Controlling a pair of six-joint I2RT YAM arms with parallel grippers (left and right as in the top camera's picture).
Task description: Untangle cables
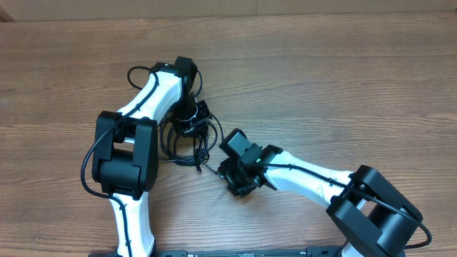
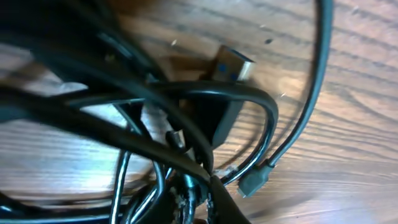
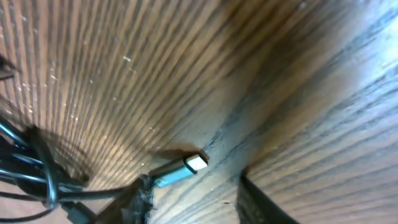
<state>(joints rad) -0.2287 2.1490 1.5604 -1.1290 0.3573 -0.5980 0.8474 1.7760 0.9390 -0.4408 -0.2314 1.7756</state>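
The wooden table (image 1: pixel 343 86) is filling every view, its grain running across the frame. From above, the left arm (image 1: pixel 153 96) is rising from the lower left and bending over at the upper centre, while the right arm (image 1: pixel 307 175) is reaching in from the lower right. The cables (image 1: pixel 187 143) are lying in a tangled bundle of loops at centre frame, between the two arms. The left gripper (image 1: pixel 191 118) is pressing down into the top of that bundle, and strands are crossing over it, and it is almost shut. The right gripper (image 1: pixel 227 173) is sitting just beside the bundle's lower right edge. Its wrist camera is showing what the overhead cannot: its two fingers (image 3: pixel 134 208) are standing apart, grasping nothing, and a silver-tipped plug (image 3: pixel 186 167) is lying between them, just beside the left one. The left wrist view is crowded by blurred strands close to the lens; past them a flat plug (image 2: pixel 231 65) with a blue insert is resting on the wood, and a smaller plug (image 2: pixel 254 182) is lying at lower right.
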